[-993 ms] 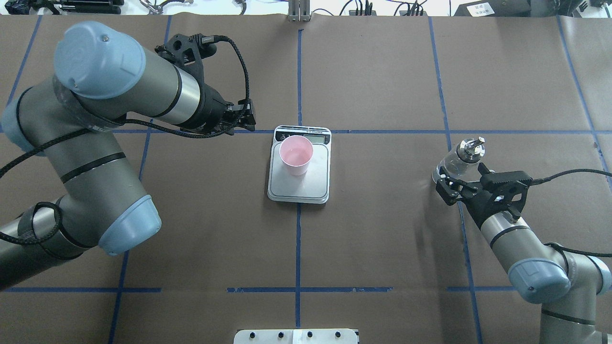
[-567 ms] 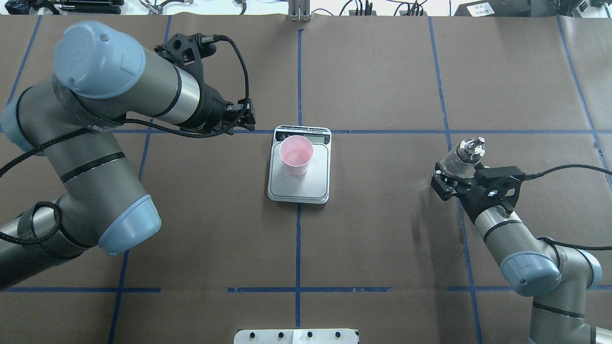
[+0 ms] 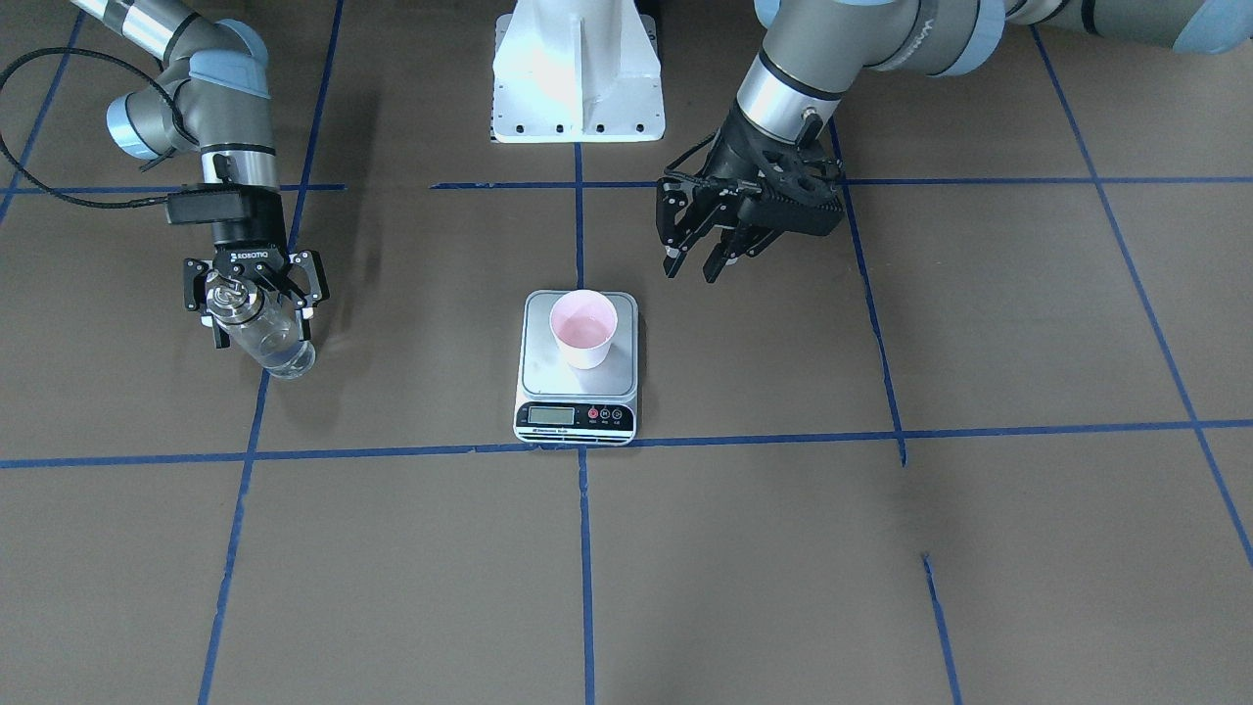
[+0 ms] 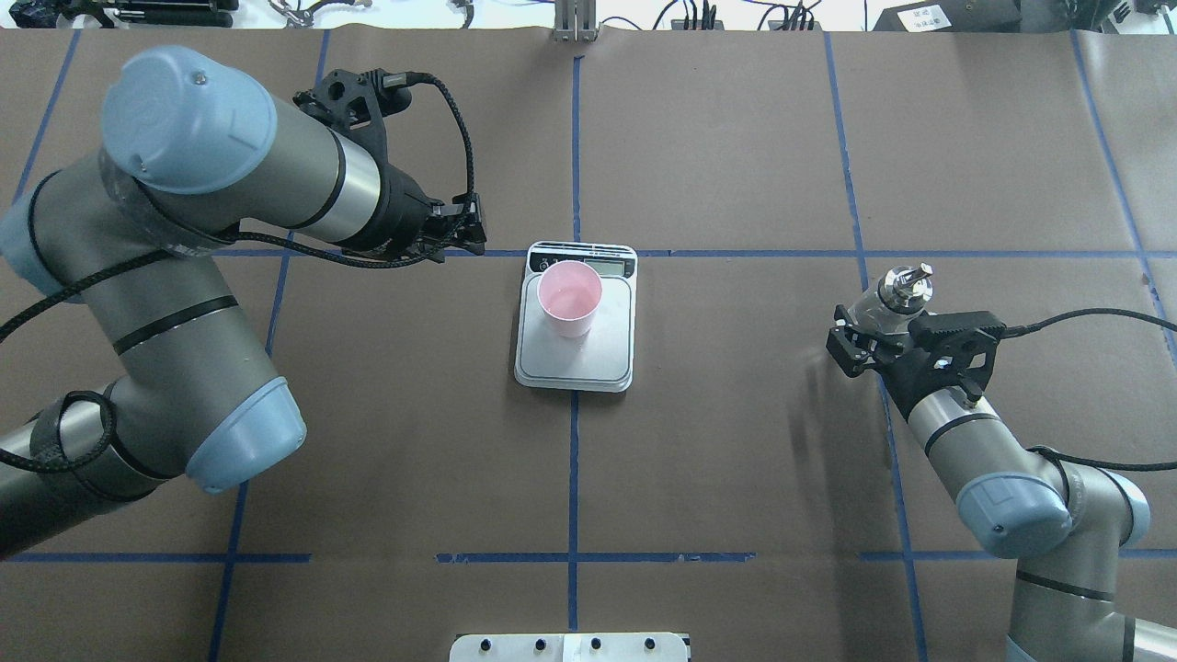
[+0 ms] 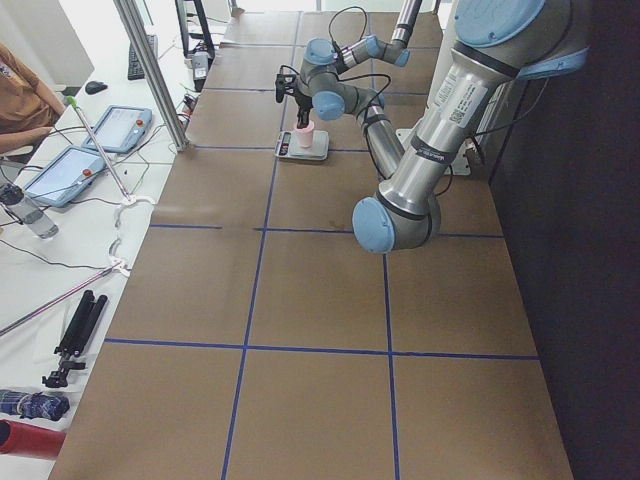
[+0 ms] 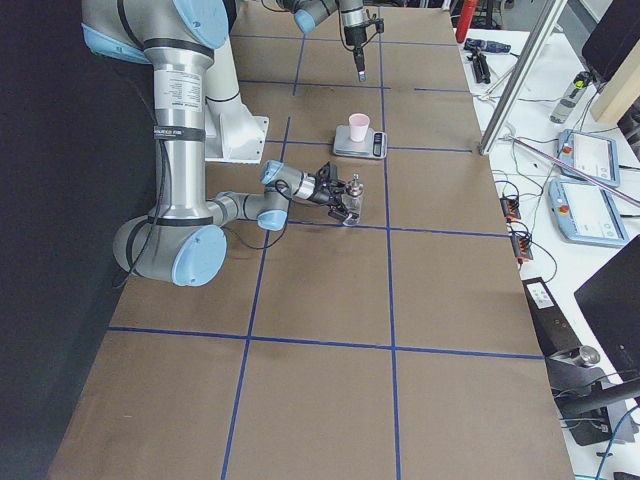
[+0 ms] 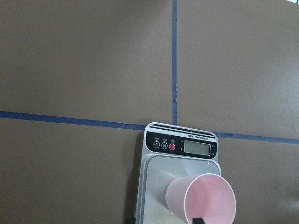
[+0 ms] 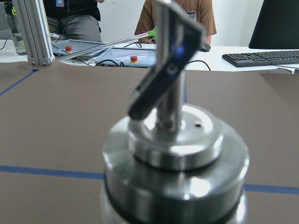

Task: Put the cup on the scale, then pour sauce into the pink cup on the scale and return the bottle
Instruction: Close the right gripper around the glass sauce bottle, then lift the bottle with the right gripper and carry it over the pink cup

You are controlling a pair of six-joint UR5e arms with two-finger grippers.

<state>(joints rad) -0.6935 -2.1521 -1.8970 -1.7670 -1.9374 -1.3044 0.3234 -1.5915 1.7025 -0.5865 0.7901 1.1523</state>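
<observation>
The right gripper [image 3: 262, 321] has its two black fingers spread wide, one on each side of a small clear cylindrical glass bottle with a shiny silver collar and pourer top [image 3: 233, 296]. Gaps appear beside the glass, so the fingers look parted rather than pressed in. The right wrist view is filled by the silver pourer, close and centred.

The bottle stands upright on the brown paper-covered table marked with blue tape lines [image 3: 881, 548], its long axis vertical. A clear, water-like sauce [image 3: 286, 354] shows through its lower part.

From this gripper, the small pale pink tapered cup [image 3: 583, 328] lies well apart, sideways toward the robot's left, near the table's middle. It stands upright on the flat rectangular silver-grey kitchen scale with a black display strip [image 3: 536, 377], toward the display end of the platform. So the first step appears done, and the bottle grasp looks to be the step in hand.

The left gripper [image 3: 691, 270] hangs near the scale, to the robot's left of it, fingers parted and holding nothing. It is nearer the cup; the right arm is the one at the bottle.
</observation>
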